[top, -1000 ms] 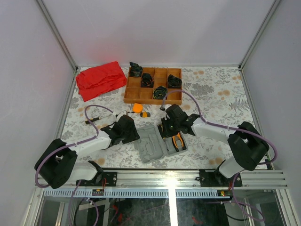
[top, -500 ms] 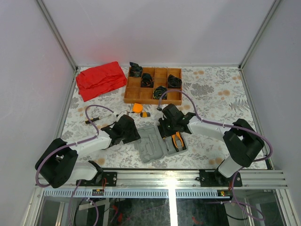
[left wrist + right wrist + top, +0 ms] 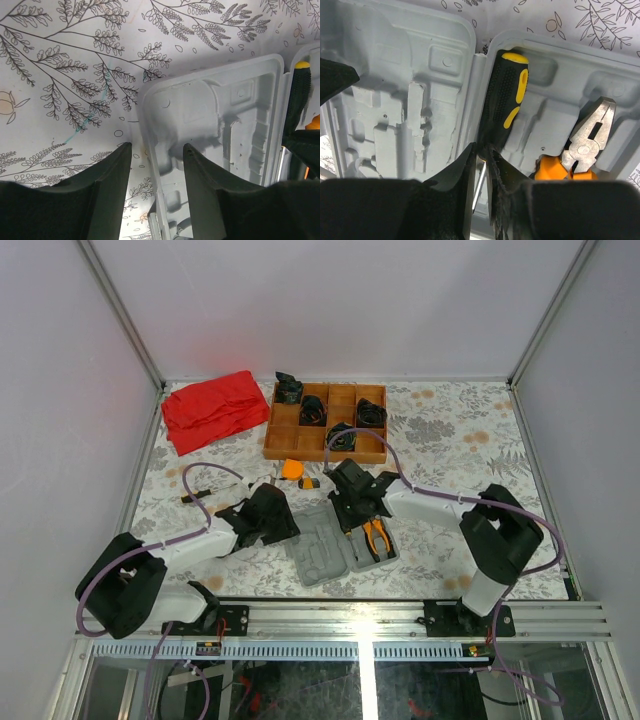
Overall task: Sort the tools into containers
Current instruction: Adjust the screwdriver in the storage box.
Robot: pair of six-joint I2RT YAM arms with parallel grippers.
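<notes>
We are seeing the grey case [image 3: 318,556] lying open at the lower centre of the top view. The left gripper [image 3: 156,147] is standing half open astride its left edge, holding nothing. The right gripper [image 3: 482,150] is sitting narrowly around the lower end of the screwdriver [image 3: 507,95], which is lying in the right half beside the hinge. We cannot tell whether it is gripping. The pliers [image 3: 587,135] are lying further right.

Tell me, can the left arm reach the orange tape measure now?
Probably yes: the orange tape measure lies just beyond the left tool, whose jaws stand open, and nothing seems to sit between them.
</notes>
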